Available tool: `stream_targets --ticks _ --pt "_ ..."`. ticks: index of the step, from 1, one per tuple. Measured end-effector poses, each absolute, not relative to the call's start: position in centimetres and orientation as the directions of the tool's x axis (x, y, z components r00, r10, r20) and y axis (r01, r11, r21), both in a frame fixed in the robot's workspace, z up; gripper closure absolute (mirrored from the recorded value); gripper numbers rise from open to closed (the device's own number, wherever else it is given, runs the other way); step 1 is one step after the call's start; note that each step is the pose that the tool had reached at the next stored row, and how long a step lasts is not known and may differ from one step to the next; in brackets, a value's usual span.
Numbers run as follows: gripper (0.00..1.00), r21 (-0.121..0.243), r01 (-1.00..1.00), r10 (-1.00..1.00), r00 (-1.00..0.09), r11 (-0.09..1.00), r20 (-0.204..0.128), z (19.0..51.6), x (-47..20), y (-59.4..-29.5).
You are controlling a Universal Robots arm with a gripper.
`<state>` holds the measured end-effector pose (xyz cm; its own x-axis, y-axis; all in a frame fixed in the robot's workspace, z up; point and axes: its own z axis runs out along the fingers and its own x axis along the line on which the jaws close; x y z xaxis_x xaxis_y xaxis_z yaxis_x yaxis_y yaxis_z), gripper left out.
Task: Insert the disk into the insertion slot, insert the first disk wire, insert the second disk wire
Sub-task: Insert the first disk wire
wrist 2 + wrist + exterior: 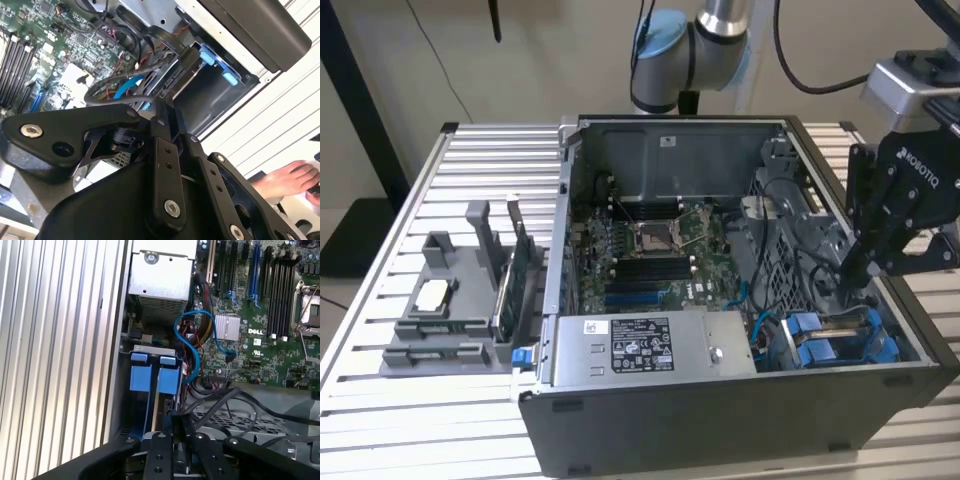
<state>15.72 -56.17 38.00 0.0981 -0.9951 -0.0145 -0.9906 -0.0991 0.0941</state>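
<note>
Broadly, a slatted aluminium table [420,430] bears an open dark computer case [720,420]. The black linkage gripper [860,275] is reached into the case at about three o'clock in the exterior view. The insertion slot [882,345], a grey metal bay with blue rails, lies at about four o'clock of the case. The silver-grey disk in its bright blue plastic carrier [141,380] is seen seated there on edge. In both wrist views the fingers are drawn almost together, seemingly pinched on the end of a thin black disk wire [120,101]. The disk is judged dense, rigid and shock-sensitive, best taken by the carrier's blue tabs. The wire is judged light and limp, best held at its stiff plug.
</note>
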Motion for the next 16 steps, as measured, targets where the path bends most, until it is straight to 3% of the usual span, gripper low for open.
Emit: stream_targets --ticks 9,16 --pt "0.81 0.125 -0.987 -0.995 0.098 -0.099 -0.014 37.8 16.62 -56.59" --pt "0.81 0.129 -0.987 -0.995 0.098 -0.099 -0.014 37.78 16.78 -56.61"
